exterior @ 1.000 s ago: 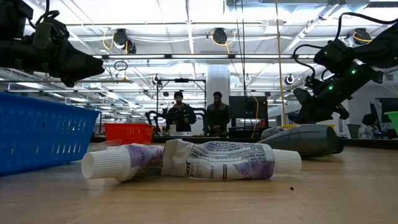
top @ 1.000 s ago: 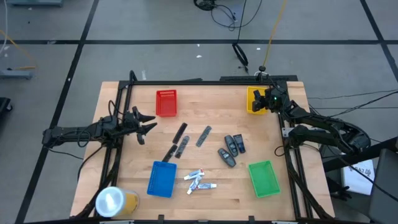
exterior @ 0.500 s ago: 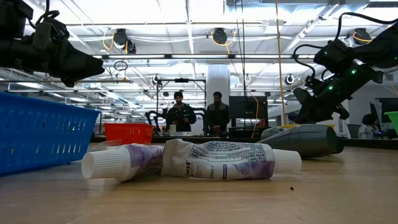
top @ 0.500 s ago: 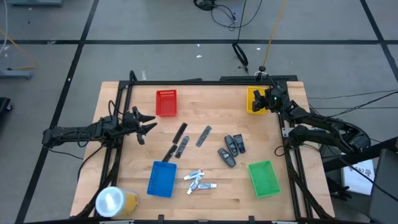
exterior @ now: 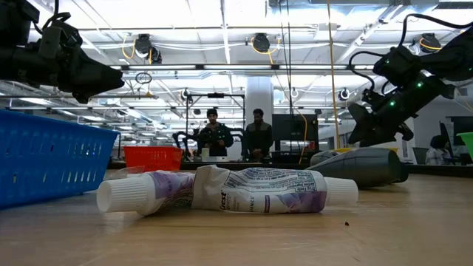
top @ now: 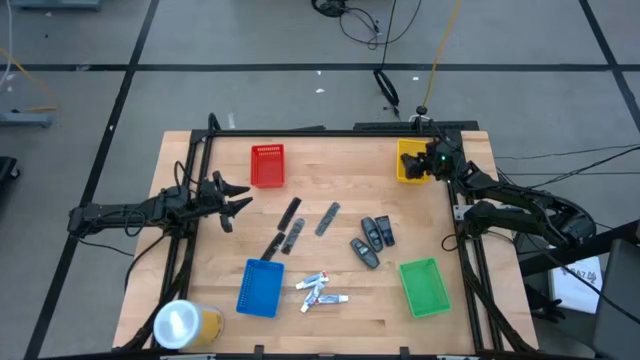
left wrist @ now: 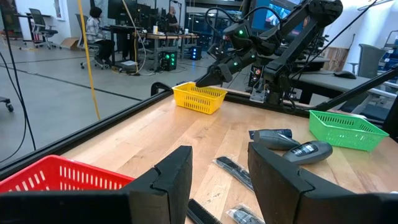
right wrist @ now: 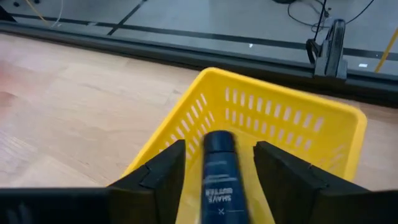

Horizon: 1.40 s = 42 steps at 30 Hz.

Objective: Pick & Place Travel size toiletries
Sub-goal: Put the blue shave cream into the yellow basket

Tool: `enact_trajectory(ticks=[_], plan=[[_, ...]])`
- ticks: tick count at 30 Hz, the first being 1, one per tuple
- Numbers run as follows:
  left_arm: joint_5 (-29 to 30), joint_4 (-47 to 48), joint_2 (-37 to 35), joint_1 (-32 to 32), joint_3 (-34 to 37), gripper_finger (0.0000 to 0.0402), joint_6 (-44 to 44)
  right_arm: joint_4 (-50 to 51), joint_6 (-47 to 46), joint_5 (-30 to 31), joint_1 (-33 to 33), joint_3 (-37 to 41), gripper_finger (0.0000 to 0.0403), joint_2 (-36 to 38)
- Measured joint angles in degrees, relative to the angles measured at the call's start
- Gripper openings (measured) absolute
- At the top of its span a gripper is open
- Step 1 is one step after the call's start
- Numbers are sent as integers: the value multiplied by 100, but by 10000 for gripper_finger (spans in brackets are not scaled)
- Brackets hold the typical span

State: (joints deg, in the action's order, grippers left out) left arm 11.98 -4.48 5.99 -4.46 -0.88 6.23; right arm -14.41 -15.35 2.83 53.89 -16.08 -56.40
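My right gripper [right wrist: 217,155] hangs open over the yellow tray [right wrist: 292,118] at the table's far right corner [top: 408,160]. A small dark-blue tube [right wrist: 219,165] shows blurred between its fingers, with a gap on each side, above the tray's inside. On the bare wood lie white tubes [top: 320,290], slim dark sticks [top: 290,225] and dark oval pieces [top: 370,240]. My left gripper [top: 238,195] waits open at the table's left edge, level and clear of everything.
A red tray [top: 268,165] stands at the far left, a blue tray [top: 260,288] near the front, a green tray [top: 424,287] at the front right. A yellowish roll [top: 185,325] stands at the front left corner. People stand in the room beyond the table.
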Motion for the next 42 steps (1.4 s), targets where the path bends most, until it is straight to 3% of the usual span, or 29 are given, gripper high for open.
enact_trajectory(ticks=[7, 17, 20, 28, 33, 42], plan=[[-1, -1, 1, 1, -1, 154, -1, -435, 291, -22, 0, 0, 217, 0], [0, 1, -1, -1, -1, 154, -1, -1405, 780, -1125, -213, 0, 220, 316], [0, -1, 0, 0, 0, 154, -1, -1432, 1256, -1215, -593, 0, 220, 558], [-1, -1, -1, 0, -1, 154, 0, -1205, 1478, -569, -1957, 0, 219, 1319], [0, -1, -1, 1, 0, 154, 0, -1145, 1663, -593, -2952, 0, 219, 1782], [1, -1, 0, -1, 1, 154, -1, 275, 1891, 52, -4108, 0, 208, 3170]])
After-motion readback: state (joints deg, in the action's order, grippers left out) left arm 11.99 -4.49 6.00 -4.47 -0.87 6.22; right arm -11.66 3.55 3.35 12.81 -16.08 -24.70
